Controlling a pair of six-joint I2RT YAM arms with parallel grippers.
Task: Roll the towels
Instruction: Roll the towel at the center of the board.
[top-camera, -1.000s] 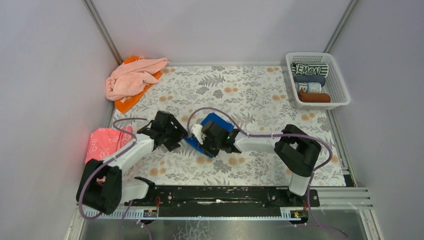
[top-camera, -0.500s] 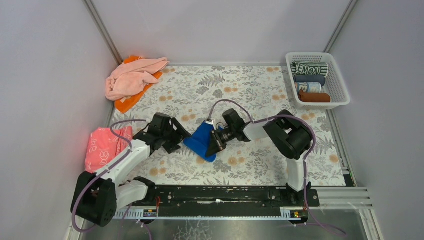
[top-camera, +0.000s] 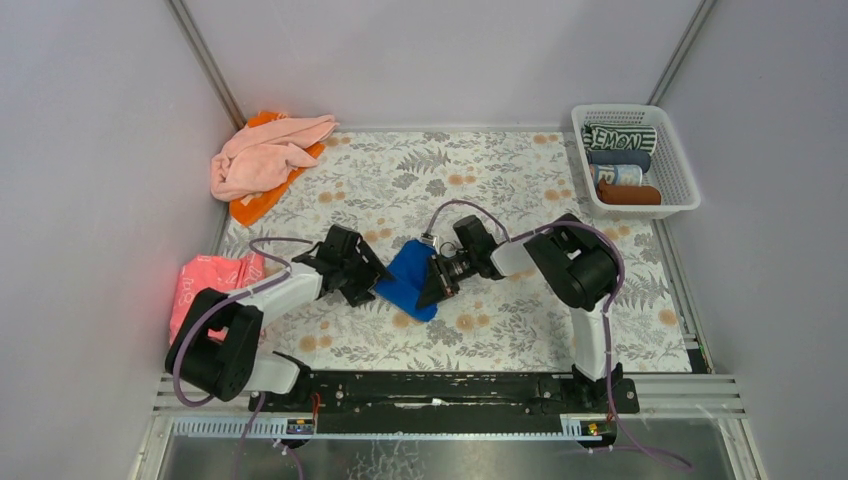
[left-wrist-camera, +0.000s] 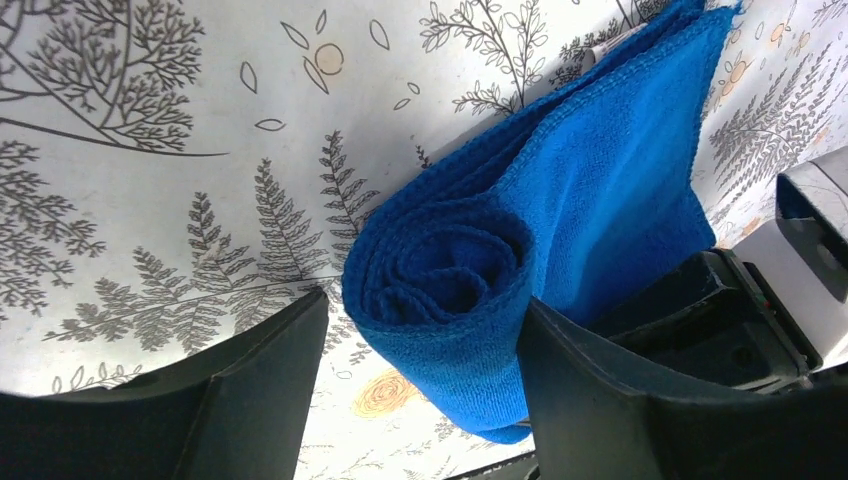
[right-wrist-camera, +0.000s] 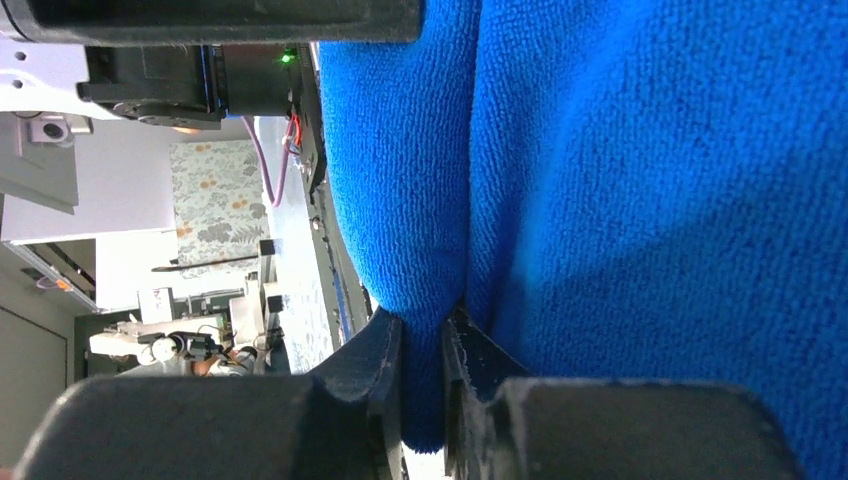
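The right gripper (right-wrist-camera: 423, 345), fingers nearly closed, pinches a fold of the blue microfibre towel (left-wrist-camera: 600, 170), apparently anchoring it; the left gripper (left-wrist-camera: 420, 335), fingers wide, straddles the rolled end, likely steadying it.

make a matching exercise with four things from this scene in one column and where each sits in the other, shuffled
Things:
1. blue towel
2. white basket
3. light pink towel
4. pink floral towel

Places:
A. far left corner, on top of the orange towel
B. in the middle, partly rolled
C. near left side
D. far right corner, holding rolled towels

Pairs: 1-B, 2-D, 3-A, 4-C
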